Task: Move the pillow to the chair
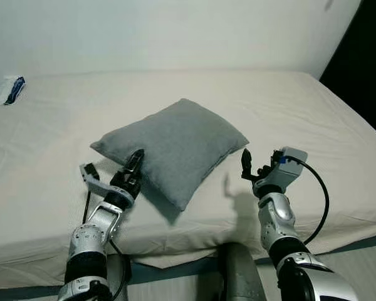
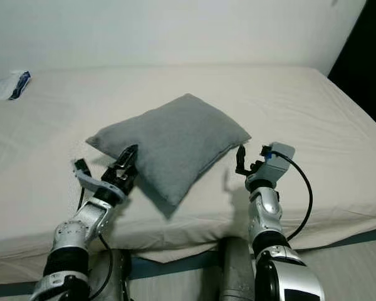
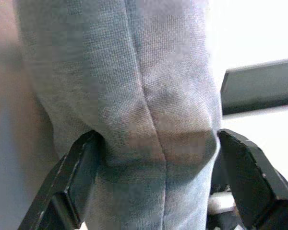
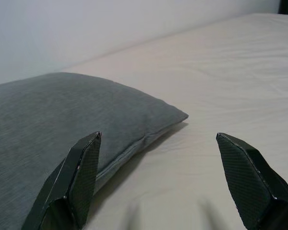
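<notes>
The pillow [image 1: 175, 145] lies on the bed [image 1: 313, 119], near the front edge and turned like a diamond. No chair is to be seen here, so the job looks like it is at its first step: getting hold of the pillow.

The left gripper [image 1: 135, 164] is at the pillow's near left edge. In the left wrist view its two black fingers [image 3: 74, 179] sit one on each side of the pillow's edge, with the cloth bulging between them. They press it, so this gripper seems to grip the pillow. The right gripper [image 1: 245, 164] hangs just beside the pillow's right corner, not touching it. Its fingers [image 4: 77, 179] are spread wide, with the corner in front of them.

Next, I think the right gripper needs to slide in to the corner and pinch it. Then both arms can lift the pillow and carry it off.

The pillow is grey, soft and puffy, with a woven cloth and a thin seam along its edge. The bed sheet is pale cream with small wrinkles. A little white and blue bag [image 1: 5, 89] lies far back on the left.
</notes>
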Tool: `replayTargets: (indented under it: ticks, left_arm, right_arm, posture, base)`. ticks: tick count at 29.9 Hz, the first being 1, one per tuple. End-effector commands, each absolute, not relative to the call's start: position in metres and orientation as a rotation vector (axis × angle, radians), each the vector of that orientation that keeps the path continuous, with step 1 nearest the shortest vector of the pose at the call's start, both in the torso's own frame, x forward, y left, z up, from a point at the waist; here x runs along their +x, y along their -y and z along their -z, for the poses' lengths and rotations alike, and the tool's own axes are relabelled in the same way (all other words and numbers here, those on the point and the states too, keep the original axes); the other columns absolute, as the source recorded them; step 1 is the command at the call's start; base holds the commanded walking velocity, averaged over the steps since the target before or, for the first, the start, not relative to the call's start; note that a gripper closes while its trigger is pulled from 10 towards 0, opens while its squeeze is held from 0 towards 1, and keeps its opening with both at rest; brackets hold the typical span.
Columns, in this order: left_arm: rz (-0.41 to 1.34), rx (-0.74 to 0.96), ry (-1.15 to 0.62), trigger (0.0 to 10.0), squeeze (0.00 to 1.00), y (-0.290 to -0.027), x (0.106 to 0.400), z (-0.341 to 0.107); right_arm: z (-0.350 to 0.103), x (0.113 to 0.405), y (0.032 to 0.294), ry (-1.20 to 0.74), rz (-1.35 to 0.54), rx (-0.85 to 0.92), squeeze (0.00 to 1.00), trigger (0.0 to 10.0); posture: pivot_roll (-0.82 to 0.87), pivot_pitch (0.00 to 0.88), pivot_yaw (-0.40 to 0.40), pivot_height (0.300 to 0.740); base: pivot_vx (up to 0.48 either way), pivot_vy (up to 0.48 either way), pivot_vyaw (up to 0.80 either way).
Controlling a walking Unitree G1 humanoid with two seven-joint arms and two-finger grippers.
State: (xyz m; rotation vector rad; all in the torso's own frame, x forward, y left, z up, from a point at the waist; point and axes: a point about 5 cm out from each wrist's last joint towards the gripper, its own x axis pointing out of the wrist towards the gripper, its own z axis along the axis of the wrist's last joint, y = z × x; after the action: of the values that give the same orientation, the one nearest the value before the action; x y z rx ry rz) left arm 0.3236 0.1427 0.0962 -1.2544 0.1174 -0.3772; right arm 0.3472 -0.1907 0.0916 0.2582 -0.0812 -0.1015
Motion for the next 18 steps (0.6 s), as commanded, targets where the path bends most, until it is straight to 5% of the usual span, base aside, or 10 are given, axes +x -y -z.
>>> replayTargets:
  ticks: [1, 9, 18]
  left_arm:
    - [0.418, -1.181, -0.148, 10.0, 0.00, -0.131, 0.324, -0.099]
    - [0.401, -0.902, -0.266, 10.0, 0.00, -0.094, 0.337, -0.098]
    - [0.342, -0.649, -0.359, 10.0, 0.00, -0.083, 0.345, -0.099]
  right_arm:
    - [-0.088, 0.344, 0.191, 0.075, 0.103, 0.254, 0.00, 10.0]
    - [-0.088, 0.346, 0.187, 0.071, 0.099, 0.259, 0.00, 10.0]
    - [-0.088, 0.345, 0.189, 0.071, 0.106, 0.258, 0.00, 10.0]
  posture:
    - [0.09, 0.091, -0.065, 0.560]
    - [0.09, 0.094, -0.064, 0.560]
    - [0.09, 0.096, -0.060, 0.560]
  base:
    - [0.000, 0.000, 0.00]
    - [0.000, 0.000, 0.00]
    - [0.000, 0.000, 0.00]
